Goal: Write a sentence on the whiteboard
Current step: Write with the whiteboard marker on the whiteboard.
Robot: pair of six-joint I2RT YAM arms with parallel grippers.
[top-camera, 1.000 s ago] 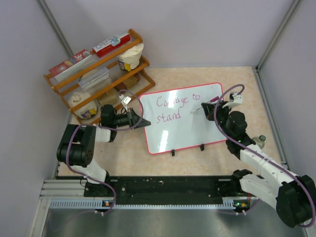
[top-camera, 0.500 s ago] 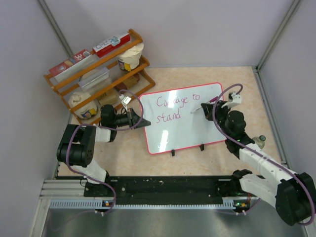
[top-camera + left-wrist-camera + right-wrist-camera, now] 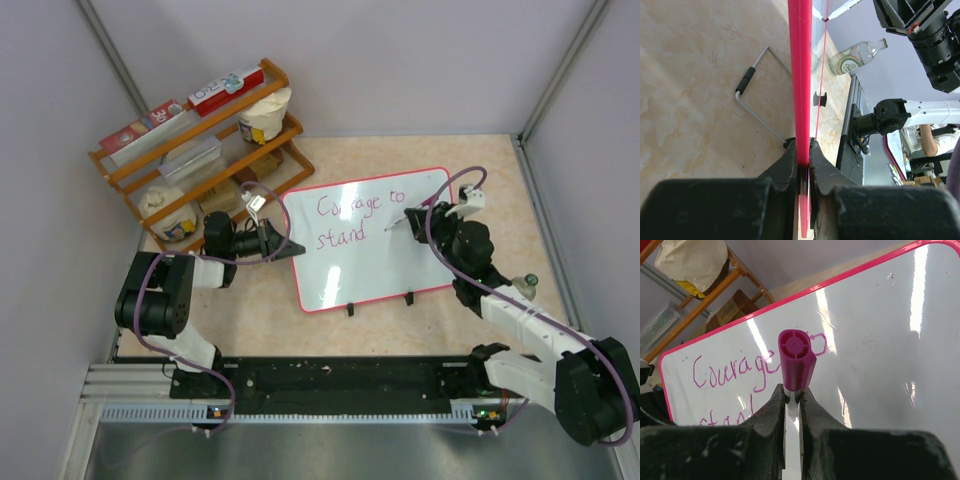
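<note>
The whiteboard (image 3: 380,255) with its pink-red rim lies tilted on the table; two black clips sit on its near edge. The sentence (image 3: 348,207) so reads "Courage to" over "stand" in purplish-pink. My left gripper (image 3: 290,247) is shut on the board's left rim (image 3: 801,100). My right gripper (image 3: 425,213) is shut on a marker (image 3: 796,360) with a magenta end; its tip (image 3: 388,228) sits at the board surface right of "stand". The writing also shows in the right wrist view (image 3: 732,372).
A wooden rack (image 3: 200,150) with boxes and tubs stands at the back left. A glass bottle (image 3: 522,285) stands right of the board, also in the left wrist view (image 3: 855,56). A wire stand (image 3: 757,100) is under the board. Walls close in left and right.
My right gripper has shifted slightly left and nearer with the marker, its tip moving down-left on the board. The left gripper and board have not moved.
</note>
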